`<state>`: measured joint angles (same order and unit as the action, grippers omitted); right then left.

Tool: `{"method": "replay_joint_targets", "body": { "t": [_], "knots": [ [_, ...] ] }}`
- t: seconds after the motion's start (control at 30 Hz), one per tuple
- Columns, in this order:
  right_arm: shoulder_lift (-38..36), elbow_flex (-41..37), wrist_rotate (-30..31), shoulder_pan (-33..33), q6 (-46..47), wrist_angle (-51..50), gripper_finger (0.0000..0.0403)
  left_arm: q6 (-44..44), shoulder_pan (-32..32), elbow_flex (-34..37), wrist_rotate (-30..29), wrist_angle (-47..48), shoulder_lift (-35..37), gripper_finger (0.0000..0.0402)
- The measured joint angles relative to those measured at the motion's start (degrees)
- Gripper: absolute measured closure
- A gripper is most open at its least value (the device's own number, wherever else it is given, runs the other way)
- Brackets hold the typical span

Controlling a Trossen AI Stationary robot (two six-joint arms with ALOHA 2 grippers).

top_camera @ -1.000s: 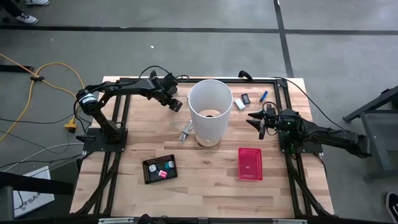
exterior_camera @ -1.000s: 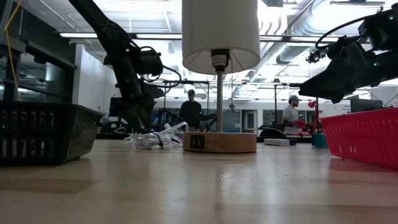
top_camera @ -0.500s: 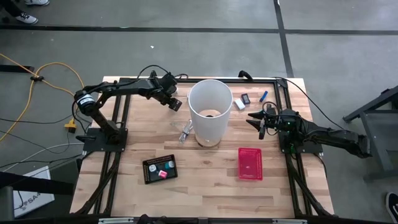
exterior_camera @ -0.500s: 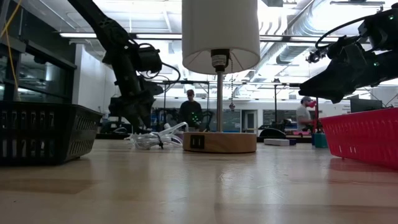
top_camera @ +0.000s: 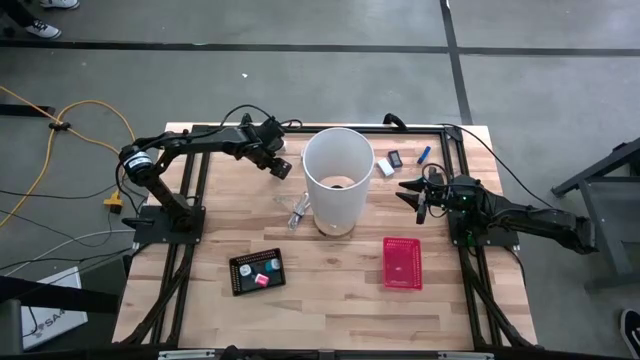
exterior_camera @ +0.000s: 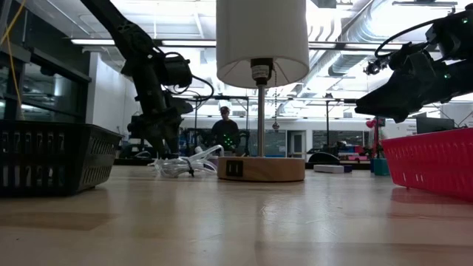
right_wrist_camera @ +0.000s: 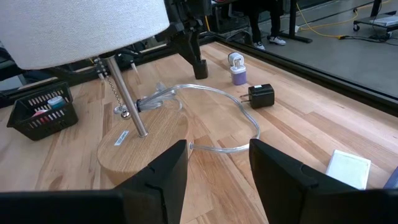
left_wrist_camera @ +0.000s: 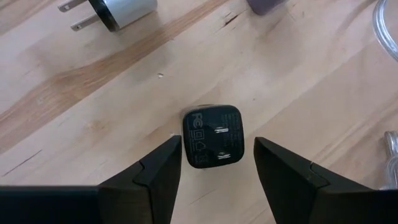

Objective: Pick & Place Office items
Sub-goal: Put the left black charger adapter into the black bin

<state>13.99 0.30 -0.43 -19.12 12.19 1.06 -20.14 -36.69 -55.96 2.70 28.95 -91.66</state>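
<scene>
My left gripper (left_wrist_camera: 216, 146) is open over the far side of the table, left of the lamp (top_camera: 338, 175), and also shows in the high view (top_camera: 282, 167). A black plug adapter (left_wrist_camera: 213, 135) lies on the wood between its fingers, with a small gap on each side. A white plug (left_wrist_camera: 121, 9) and a purple piece (left_wrist_camera: 267, 5) lie just beyond. My right gripper (right_wrist_camera: 214, 168) hangs open above the table, right of the lamp. A white block (top_camera: 386, 168), a small black piece (top_camera: 395, 158) and a blue stick (top_camera: 424, 154) rest on the far right of the table.
The lamp's round wooden base (right_wrist_camera: 146, 146) stands mid-table, with a clear cable (right_wrist_camera: 217, 93) looped beside it. A black tray (top_camera: 236, 268) holding pink and teal bits sits near left. A red mesh basket (top_camera: 402, 242) sits near right. A second black adapter (right_wrist_camera: 261, 95) lies behind the lamp.
My left gripper has edged slightly toward the table's left, staying low over the wood. A person in the room beyond has walked across. Nothing on the table has moved.
</scene>
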Motion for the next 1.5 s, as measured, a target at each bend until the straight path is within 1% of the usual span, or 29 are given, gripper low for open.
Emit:
{"method": "replay_joint_targets", "body": {
  "t": [0.17,0.7,1.5],
  "knots": [
    [0.0,0.0,0.0,0.0,0.0,0.0,0.0243,0.2,0.4,0.0,-0.3,0.0,0.0,0.0208],
    [0.0,0.0,0.0,0.0,0.0,0.0,0.0243,0.9,3.4,0.0,-6.0,0.2,0.0,0.0208],
    [0.0,0.0,0.0,0.0,0.0,0.0,0.0243,0.0,3.8,-0.1,-6.5,-1.0,-0.1,0.0208]
  ]
}}
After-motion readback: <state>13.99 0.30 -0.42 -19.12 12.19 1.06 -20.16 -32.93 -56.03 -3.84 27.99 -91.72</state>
